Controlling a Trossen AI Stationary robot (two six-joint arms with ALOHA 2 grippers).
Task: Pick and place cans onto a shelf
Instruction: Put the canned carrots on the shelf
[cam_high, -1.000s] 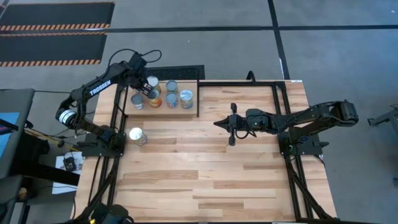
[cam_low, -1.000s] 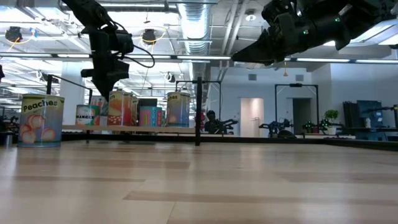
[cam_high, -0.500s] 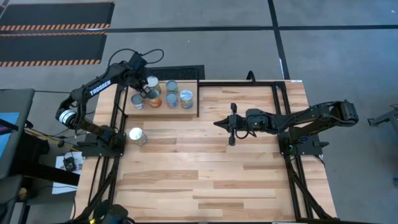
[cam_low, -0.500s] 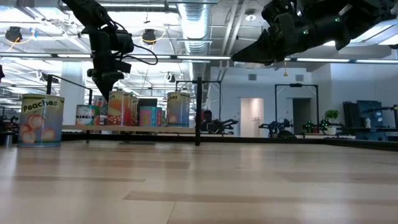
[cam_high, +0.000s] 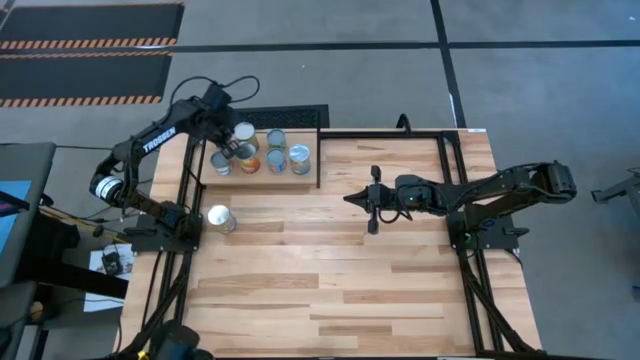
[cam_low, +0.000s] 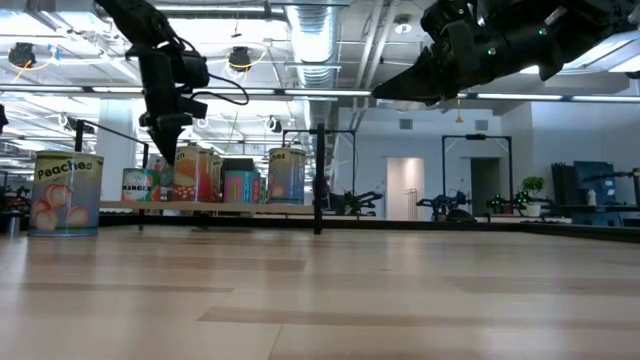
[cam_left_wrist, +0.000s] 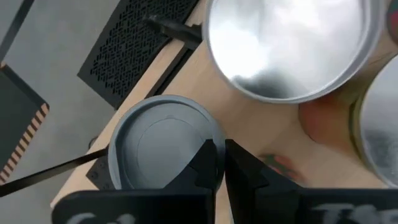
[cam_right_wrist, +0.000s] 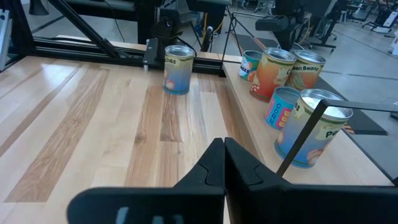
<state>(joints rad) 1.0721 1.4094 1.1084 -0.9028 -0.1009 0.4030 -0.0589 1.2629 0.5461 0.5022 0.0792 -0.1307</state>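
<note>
Several cans (cam_high: 276, 150) stand upright on the shelf (cam_high: 262, 176), a small light-wood board with black rods at the table's far left. In the low view the same cans (cam_low: 200, 175) show in a row. One more can (cam_high: 220, 218) stands on the tabletop near the left edge. My left gripper (cam_high: 231, 150) is shut and points steeply down over the shelf's left part. In its wrist view the fingertips (cam_left_wrist: 219, 152) stand beside a grey-lidded can (cam_left_wrist: 158, 146), near a silver-lidded can (cam_left_wrist: 289, 43). My right gripper (cam_high: 349, 198) hangs shut over the table's middle.
The shelf's black upright rod (cam_high: 319, 160) stands at its right end. A black frame (cam_high: 450, 135) runs along the table's far and right edges. The plank tabletop (cam_high: 330, 280) stretches toward the near edge.
My left gripper has rolled about its own pointing line while staying over the shelf's left cans. The cans have kept their places.
</note>
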